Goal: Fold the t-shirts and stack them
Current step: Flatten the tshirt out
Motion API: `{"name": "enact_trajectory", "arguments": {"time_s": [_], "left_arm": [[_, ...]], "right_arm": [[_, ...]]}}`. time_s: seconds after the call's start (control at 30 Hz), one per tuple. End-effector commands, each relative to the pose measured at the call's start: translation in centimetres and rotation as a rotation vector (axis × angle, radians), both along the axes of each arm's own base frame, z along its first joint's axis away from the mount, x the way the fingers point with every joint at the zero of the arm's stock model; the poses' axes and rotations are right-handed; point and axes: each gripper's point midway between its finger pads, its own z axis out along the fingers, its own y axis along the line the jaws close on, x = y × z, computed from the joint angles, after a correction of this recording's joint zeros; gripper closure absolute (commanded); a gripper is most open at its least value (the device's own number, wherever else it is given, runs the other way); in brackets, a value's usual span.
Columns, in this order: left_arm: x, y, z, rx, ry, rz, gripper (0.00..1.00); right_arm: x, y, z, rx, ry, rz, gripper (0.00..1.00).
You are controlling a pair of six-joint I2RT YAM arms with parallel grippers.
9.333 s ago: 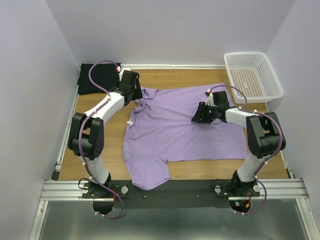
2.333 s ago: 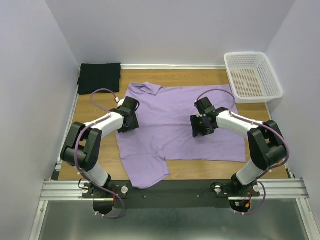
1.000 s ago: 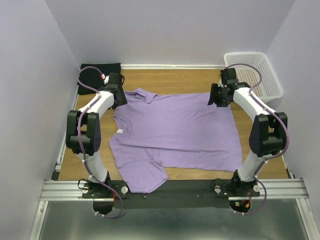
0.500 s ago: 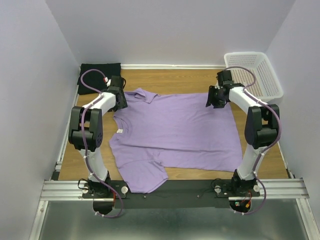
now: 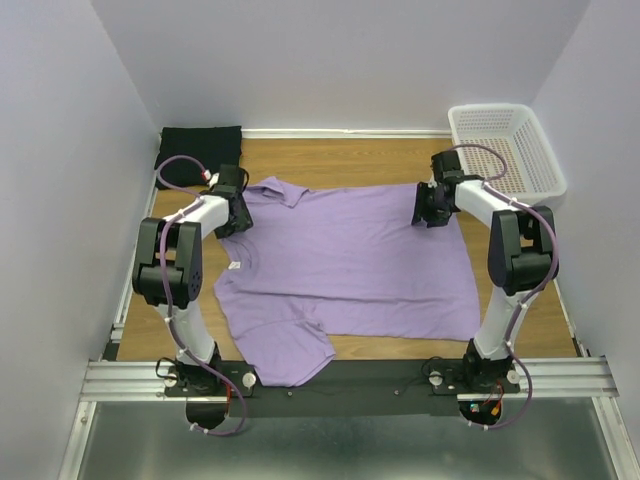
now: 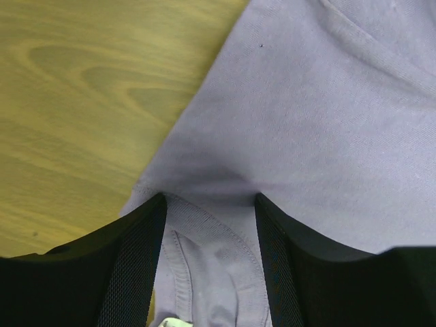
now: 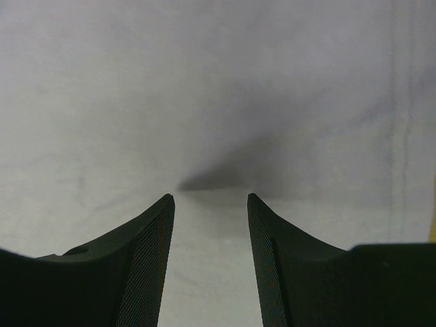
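Observation:
The lavender t-shirt lies spread flat on the wooden table, collar at the far left. My left gripper is at its far left shoulder. In the left wrist view the fingers stand well apart with a stitched hem fold of the lavender shirt bunched between them. My right gripper is at the far right corner. Its fingers stand apart over smooth lavender cloth, with a dark pucker at the tips. The black t-shirt lies folded in the far left corner.
A white perforated basket stands at the far right corner. Purple walls close in the table on three sides. One sleeve of the lavender shirt hangs toward the black strip at the near edge. Bare wood shows left of the shirt.
Both grippers have moved a little toward the near side from the far corners. The lavender shirt, crumpled earlier, now lies flat and has shifted slightly near and left.

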Motion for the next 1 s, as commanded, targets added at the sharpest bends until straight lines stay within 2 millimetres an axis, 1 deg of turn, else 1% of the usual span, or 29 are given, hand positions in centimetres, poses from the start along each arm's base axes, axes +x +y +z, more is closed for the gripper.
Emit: {"name": "enact_trajectory", "arguments": {"time_s": [0.0, 0.03, 0.07, 0.2, 0.27, 0.33, 0.37, 0.4, 0.43, 0.47, 0.5, 0.53, 0.57, 0.6, 0.63, 0.67, 0.7, 0.73, 0.77, 0.8, 0.83, 0.87, 0.9, 0.93, 0.97], "left_arm": [[-3.8, 3.1, -1.6, 0.048, 0.101, 0.071, 0.37], [-4.5, 3.5, -1.9, 0.053, 0.114, 0.073, 0.37], [-4.7, 4.1, -2.0, 0.052, 0.114, 0.086, 0.37], [-5.4, 5.0, -2.0, 0.045, 0.109, 0.102, 0.37], [-4.8, 4.8, -1.4, 0.034, 0.089, 0.088, 0.35], [-3.4, 4.4, 0.3, 0.012, 0.026, 0.076, 0.31], [-2.3, 4.3, 2.0, 0.008, -0.026, 0.064, 0.29], [-1.7, 4.2, 2.9, 0.008, -0.055, 0.057, 0.27], [-0.8, 4.3, 3.9, 0.014, -0.094, 0.046, 0.22], [-0.1, 4.5, 4.8, 0.038, -0.124, 0.017, 0.18], [0.5, 4.9, 5.9, 0.058, -0.164, 0.017, 0.15], [1.3, 5.7, 6.7, 0.095, -0.202, 0.033, 0.11], [1.7, 6.1, 6.9, 0.113, -0.21, 0.027, 0.09], [2.6, 6.6, 7.5, 0.114, -0.239, 0.035, 0.07], [3.0, 6.2, 7.6, 0.098, -0.251, 0.016, 0.07], [3.4, 6.3, 7.7, 0.092, -0.265, 0.011, 0.07], [3.6, 7.0, 7.8, 0.094, -0.273, 0.019, 0.07], [4.0, 7.1, 8.0, 0.093, -0.294, 0.015, 0.07], [4.2, 7.0, 8.2, 0.089, -0.306, 0.007, 0.07], [4.4, 7.0, 8.3, 0.091, -0.314, 0.001, 0.07], [4.5, 7.0, 8.4, 0.094, -0.323, -0.009, 0.06], [4.4, 6.8, 8.3, 0.09, -0.324, -0.022, 0.06], [4.3, 6.8, 8.2, 0.092, -0.326, -0.026, 0.06], [4.3, 6.9, 8.4, 0.102, -0.334, -0.03, 0.06], [4.0, 7.0, 8.3, 0.107, -0.333, -0.029, 0.07]], "right_arm": [[-1.2, -0.4, -2.6, -0.029, 0.059, -0.012, 0.45], [-1.4, -0.4, -2.7, -0.021, 0.065, -0.013, 0.45], [-1.7, 0.0, -2.8, -0.003, 0.072, -0.006, 0.45], [-2.2, 0.9, -2.5, 0.043, 0.079, 0.01, 0.45], [-1.8, 1.0, -2.0, 0.044, 0.064, 0.012, 0.45], [-1.0, 1.0, -0.8, 0.04, 0.026, 0.023, 0.45], [0.1, 1.1, 0.4, 0.037, -0.013, 0.032, 0.45], [0.8, 1.0, 1.1, 0.032, -0.035, 0.036, 0.44], [1.4, 0.9, 1.7, 0.027, -0.055, 0.036, 0.42], [2.1, 0.9, 2.2, 0.02, -0.075, 0.037, 0.38], [3.5, 0.4, 3.4, -0.006, -0.117, 0.029, 0.37], [4.2, 0.1, 3.4, -0.02, -0.123, 0.026, 0.35], [4.9, -0.4, 3.6, -0.033, -0.134, 0.014, 0.35], [6.3, -0.9, 4.7, -0.056, -0.171, 0.002, 0.35], [6.9, -1.3, 4.7, -0.063, -0.178, -0.003, 0.35], [7.4, -1.5, 3.9, -0.069, -0.167, -0.002, 0.36], [8.1, -1.9, 3.9, -0.078, -0.173, -0.001, 0.36], [9.2, -2.0, 4.5, -0.084, -0.198, -0.002, 0.36], [9.8, -2.3, 4.6, -0.092, -0.208, -0.006, 0.37], [10.2, -2.6, 3.5, -0.103, -0.19, -0.007, 0.38], [10.6, -2.9, 3.3, -0.111, -0.192, -0.012, 0.39], [11.6, -3.1, 2.8, -0.117, -0.195, -0.012, 0.4], [12.0, -3.2, 2.7, -0.119, -0.197, -0.016, 0.41], [13.0, -3.2, 3.2, -0.114, -0.219, -0.02, 0.42], [13.4, -3.5, 3.0, -0.111, -0.22, -0.028, 0.42]]}}
